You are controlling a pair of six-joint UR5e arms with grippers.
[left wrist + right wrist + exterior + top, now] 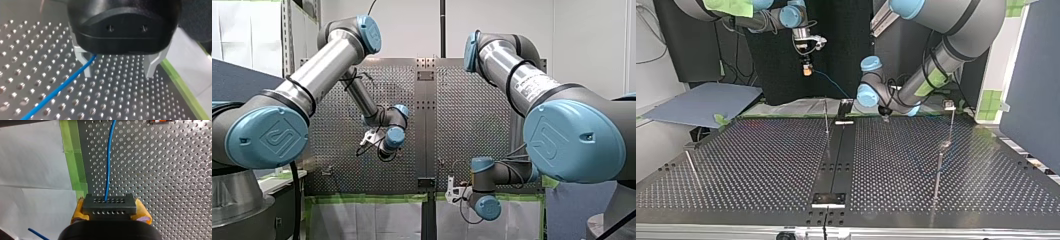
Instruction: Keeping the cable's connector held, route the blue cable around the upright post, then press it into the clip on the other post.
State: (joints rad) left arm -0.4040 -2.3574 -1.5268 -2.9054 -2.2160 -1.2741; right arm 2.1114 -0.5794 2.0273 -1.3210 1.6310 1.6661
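Clamping the black connector point(109, 206) between yellow pads point(78, 211), my right gripper point(110, 212) anchors the blue cable point(108, 165), which looks thin, limp and light. My left gripper point(118, 67) gapes wide, with the cable seemingly just inside one metal finger point(80, 53): pinch it there, near the tips.

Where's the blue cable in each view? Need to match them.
Front view: not discernible.
Top view: blue cable slanting down from my right hand.
Left wrist view: blue cable beside one finger of my left hand.
Right wrist view: blue cable running ahead from the held connector.
Shared landmark: perforated table.
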